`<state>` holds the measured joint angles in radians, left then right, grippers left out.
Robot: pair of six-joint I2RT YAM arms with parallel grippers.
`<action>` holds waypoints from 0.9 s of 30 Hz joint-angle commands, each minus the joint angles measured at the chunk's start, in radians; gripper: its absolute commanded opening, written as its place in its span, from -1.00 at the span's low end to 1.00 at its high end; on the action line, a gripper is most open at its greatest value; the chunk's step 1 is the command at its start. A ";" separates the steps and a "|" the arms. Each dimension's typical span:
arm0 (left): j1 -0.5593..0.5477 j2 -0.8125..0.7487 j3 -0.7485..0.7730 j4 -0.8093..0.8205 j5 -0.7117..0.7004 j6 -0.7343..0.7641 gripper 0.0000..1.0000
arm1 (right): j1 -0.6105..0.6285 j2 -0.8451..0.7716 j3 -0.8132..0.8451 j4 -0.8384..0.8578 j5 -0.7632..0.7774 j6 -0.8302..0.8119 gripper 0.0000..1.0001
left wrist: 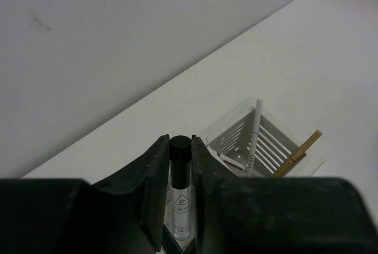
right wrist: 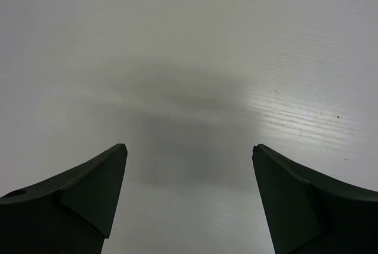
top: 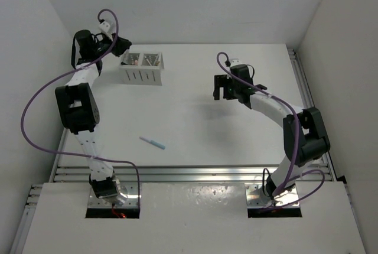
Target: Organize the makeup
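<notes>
The left tool (left wrist: pixel 180 147) is hanging at the far left corner of the white slotted box (top: pixel 142 75), clamped on a clear tube (left wrist: pixel 181 201) with a black cap, which is standing upright between its fingers. Inside the box, a thin white stick (left wrist: pixel 254 136) is leaning against the slotted wall, and a tan stick (left wrist: pixel 301 153) is leaning in the corner beside it. A pale blue stick (top: pixel 152 142) is lying flat on the desk (top: pixel 207 136), well apart from the box, on the side nearer the arm bases. The right tool (right wrist: pixel 188 147) is hovering over bare desk well to the right of the box, its jaws spread wide and gripping nothing.
</notes>
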<state>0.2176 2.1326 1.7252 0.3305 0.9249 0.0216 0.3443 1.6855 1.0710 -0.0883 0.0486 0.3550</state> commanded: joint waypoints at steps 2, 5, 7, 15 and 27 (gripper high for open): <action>-0.003 -0.002 -0.009 0.030 0.080 0.047 -0.26 | 0.013 -0.058 -0.008 0.012 -0.004 -0.022 0.78; -0.003 -0.014 -0.009 -0.010 0.080 0.057 0.14 | 0.013 -0.087 -0.035 0.010 0.002 -0.030 0.78; 0.006 -0.040 0.002 -0.028 0.089 0.077 0.19 | 0.013 -0.098 -0.049 0.009 0.007 -0.034 0.78; -0.079 -0.267 0.097 -0.977 0.074 1.040 0.22 | 0.030 -0.167 -0.102 0.007 0.011 -0.067 0.82; -0.559 -0.681 -0.755 -1.250 -0.437 1.352 0.36 | 0.055 -0.271 -0.213 -0.050 -0.041 -0.136 0.85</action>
<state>-0.2573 1.5372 1.1057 -0.9852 0.6243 1.4261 0.3969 1.4639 0.8772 -0.1310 0.0238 0.2501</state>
